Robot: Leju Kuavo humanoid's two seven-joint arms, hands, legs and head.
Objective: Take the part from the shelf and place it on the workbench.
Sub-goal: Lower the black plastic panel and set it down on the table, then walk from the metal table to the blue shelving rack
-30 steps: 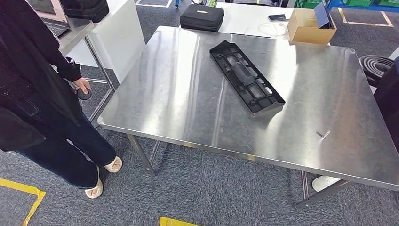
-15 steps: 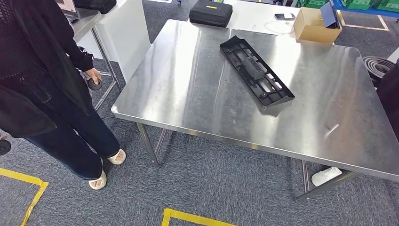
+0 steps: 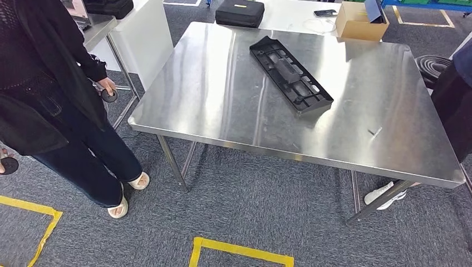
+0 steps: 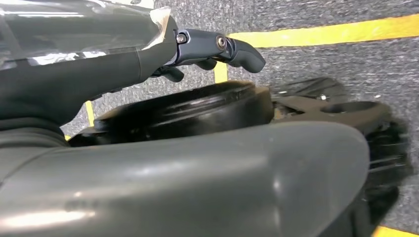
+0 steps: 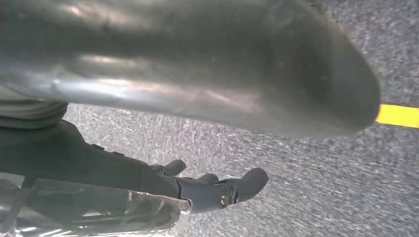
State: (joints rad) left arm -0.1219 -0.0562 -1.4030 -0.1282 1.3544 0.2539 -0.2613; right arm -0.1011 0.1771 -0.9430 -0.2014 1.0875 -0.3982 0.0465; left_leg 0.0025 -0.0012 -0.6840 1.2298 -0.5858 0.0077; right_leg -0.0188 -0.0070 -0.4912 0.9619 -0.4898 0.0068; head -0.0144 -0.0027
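The part (image 3: 290, 75), a long black ribbed plastic tray-like piece, lies flat and aslant on the steel workbench (image 3: 222, 94), toward its far middle. Neither hand is near it. In the left wrist view my left hand (image 4: 123, 64) hangs over grey carpet with its dark fingers (image 4: 232, 49) stretched out and nothing in them. My right hand (image 5: 148, 182) likewise hangs over the carpet, its fingers (image 5: 242, 185) apart and holding nothing.
A person in black (image 3: 50, 94) stands at the bench's left, holding a small round black thing (image 3: 108, 95). Another person (image 3: 453, 100) stands at the right edge. Beyond lie a black case (image 3: 239, 12) and cardboard box (image 3: 359, 14). Yellow tape (image 3: 239, 250) marks the floor.
The whole picture has shifted, so the camera moved; the bench now sits a little farther off. The part stays put on the bench.
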